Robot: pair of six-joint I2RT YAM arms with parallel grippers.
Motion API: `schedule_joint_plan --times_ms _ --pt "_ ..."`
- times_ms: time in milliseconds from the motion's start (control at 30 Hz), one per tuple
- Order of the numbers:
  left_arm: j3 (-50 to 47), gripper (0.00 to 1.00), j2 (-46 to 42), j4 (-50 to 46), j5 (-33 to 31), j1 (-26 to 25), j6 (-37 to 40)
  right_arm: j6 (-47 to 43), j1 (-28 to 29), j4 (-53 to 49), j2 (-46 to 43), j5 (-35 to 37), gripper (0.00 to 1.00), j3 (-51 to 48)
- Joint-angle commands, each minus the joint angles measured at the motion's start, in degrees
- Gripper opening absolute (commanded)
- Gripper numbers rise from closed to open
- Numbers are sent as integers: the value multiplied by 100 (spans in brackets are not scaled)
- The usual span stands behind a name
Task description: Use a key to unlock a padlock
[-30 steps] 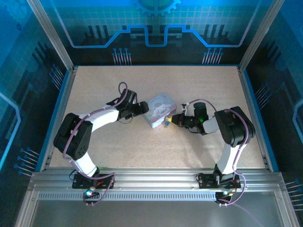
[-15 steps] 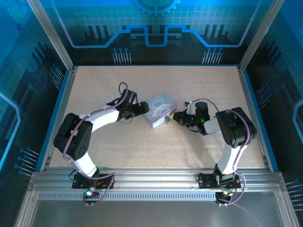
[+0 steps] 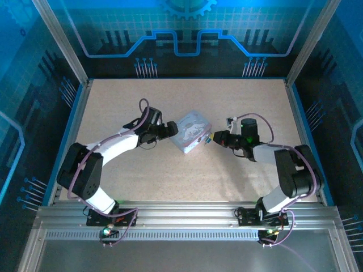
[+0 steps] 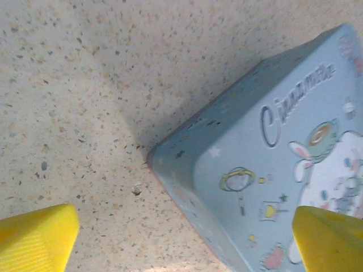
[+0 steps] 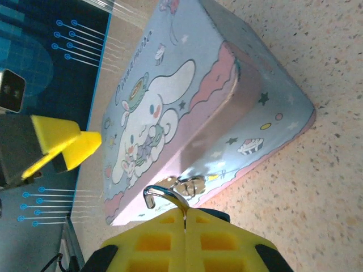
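Right now the left gripper (image 4: 184, 241) stands spread wide at the left corner of the cartoon tin (image 3: 191, 130) mid-table (image 3: 170, 181). The right gripper (image 5: 184, 214) is pressed together beside the tin's right side, where the padlock (image 5: 173, 190) shows its silver shackle just off the tips.

Light: bright, even over the table (image 3: 170, 170); surround dim blue.
Shadow: soft, ten o'clock of the tin (image 4: 238, 170).
Focus: wrist views' edges blurred.
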Motion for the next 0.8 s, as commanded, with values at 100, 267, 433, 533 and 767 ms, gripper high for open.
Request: schedule_joint_plan --times_ms 100,267,433,533,767 --pt "-260 99 -797 33 -387 -18 164 -998 -82 -2236 -1075 328 2 222" --pt "-800 99 -1548 651 -638 -6 447 -1212 -27 -3441 -1883 571 2 438" --pt "-1230 99 -2194 1058 -612 9 911 -1397 122 -4626 -2452 860 3 661" --pt "-1408 99 -2514 1109 -622 17 1104 -1472 247 -5327 -2657 1019 3 810" --pt "-1748 99 -3040 1107 -755 113 1171 -1463 718 -6614 -2800 1408 3 915"
